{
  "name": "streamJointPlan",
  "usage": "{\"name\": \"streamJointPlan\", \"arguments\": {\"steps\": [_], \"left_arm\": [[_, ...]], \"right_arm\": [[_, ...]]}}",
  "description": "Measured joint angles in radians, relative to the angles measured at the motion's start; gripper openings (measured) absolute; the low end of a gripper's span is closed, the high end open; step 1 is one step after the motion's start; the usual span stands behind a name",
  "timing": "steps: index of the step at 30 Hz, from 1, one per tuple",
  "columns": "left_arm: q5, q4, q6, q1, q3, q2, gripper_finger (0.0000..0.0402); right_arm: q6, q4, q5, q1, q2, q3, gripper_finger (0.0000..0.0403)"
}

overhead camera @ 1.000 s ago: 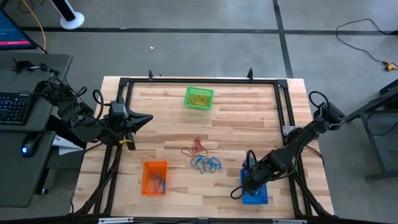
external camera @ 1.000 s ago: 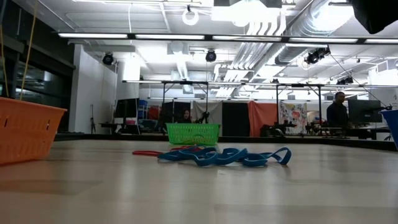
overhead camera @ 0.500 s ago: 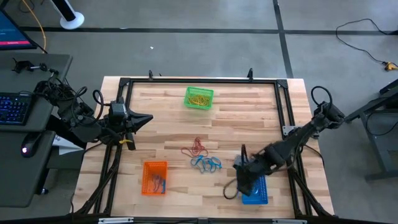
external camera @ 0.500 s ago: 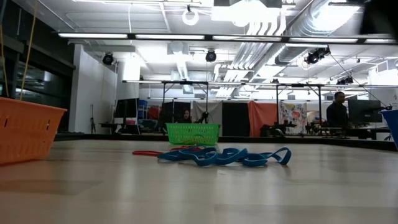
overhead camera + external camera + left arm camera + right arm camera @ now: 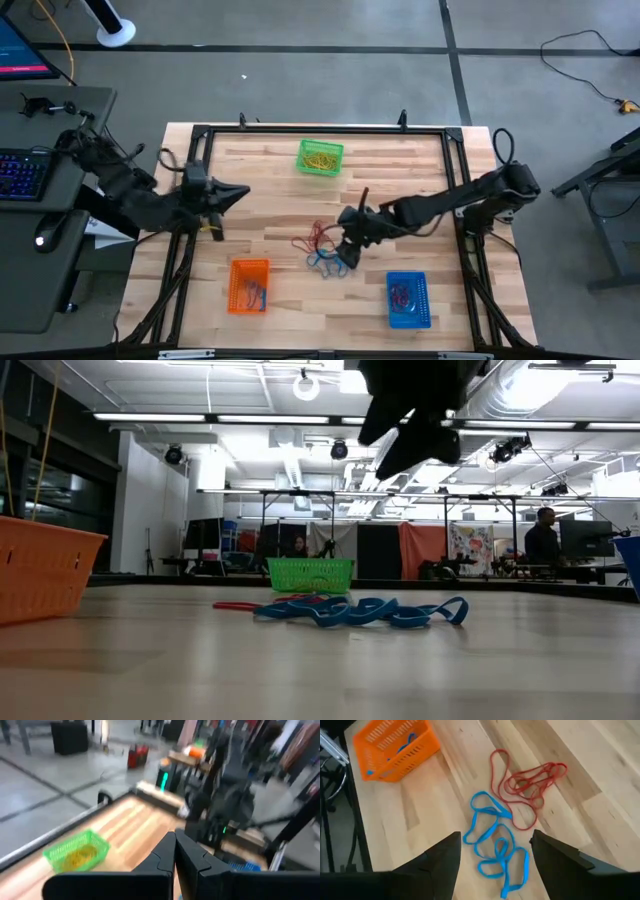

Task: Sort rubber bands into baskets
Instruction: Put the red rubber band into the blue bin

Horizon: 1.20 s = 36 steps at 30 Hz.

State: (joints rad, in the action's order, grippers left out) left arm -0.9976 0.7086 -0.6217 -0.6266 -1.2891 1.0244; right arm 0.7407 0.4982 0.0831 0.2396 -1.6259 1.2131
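Blue rubber bands (image 5: 330, 263) and red rubber bands (image 5: 316, 238) lie loose at the table's middle. My right gripper (image 5: 346, 254) hangs open above the blue rubber bands (image 5: 496, 851), its fingers standing on either side of them and touching nothing. It shows high above them in the low view (image 5: 410, 410). My left gripper (image 5: 240, 190) waits shut at the table's left side. The green basket (image 5: 320, 157) holds yellow bands, the orange basket (image 5: 249, 285) blue ones, and the blue basket (image 5: 408, 299) reddish ones.
A black frame (image 5: 330, 130) runs around the tabletop's edges. In the low view the orange basket (image 5: 40, 570) stands near left and the green basket (image 5: 310, 573) far behind the bands (image 5: 360, 610). A desk with a keyboard (image 5: 20, 175) stands left of the table.
My right gripper has swung from above the blue basket at the near right toward the table's left and far side. It now hangs over the blue bands in the middle, having moved across the low view from the right. The bands have not moved.
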Motion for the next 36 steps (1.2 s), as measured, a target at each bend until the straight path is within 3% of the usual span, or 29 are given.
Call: {"name": "streamJointPlan", "arguments": {"steps": [8,13,16,24,28,36], "left_arm": [[0.404,0.033,0.054,0.299,0.040,0.150,0.0014],[0.779,0.056,0.165,0.505,0.038,0.266,0.0066],[0.919,0.074,0.257,0.556,0.038,0.363,0.0103],[0.963,0.022,0.551,0.533,0.038,0.667,0.0172],[0.963,0.026,0.646,0.523,0.040,0.784,0.0177],[0.964,0.001,0.800,0.529,0.039,0.892,0.0177]], "right_arm": [[-0.041,0.034,-0.068,-0.030,0.076,0.002,0.0231],[0.020,0.127,-0.026,0.005,0.176,0.018,0.0231],[0.075,0.169,0.038,0.057,0.237,0.020,0.0231],[0.246,0.244,0.218,0.219,0.279,0.018,0.0231],[0.315,0.254,0.263,0.269,0.276,0.016,0.0231],[0.388,0.276,0.310,0.311,0.271,0.015,0.0231]]}}
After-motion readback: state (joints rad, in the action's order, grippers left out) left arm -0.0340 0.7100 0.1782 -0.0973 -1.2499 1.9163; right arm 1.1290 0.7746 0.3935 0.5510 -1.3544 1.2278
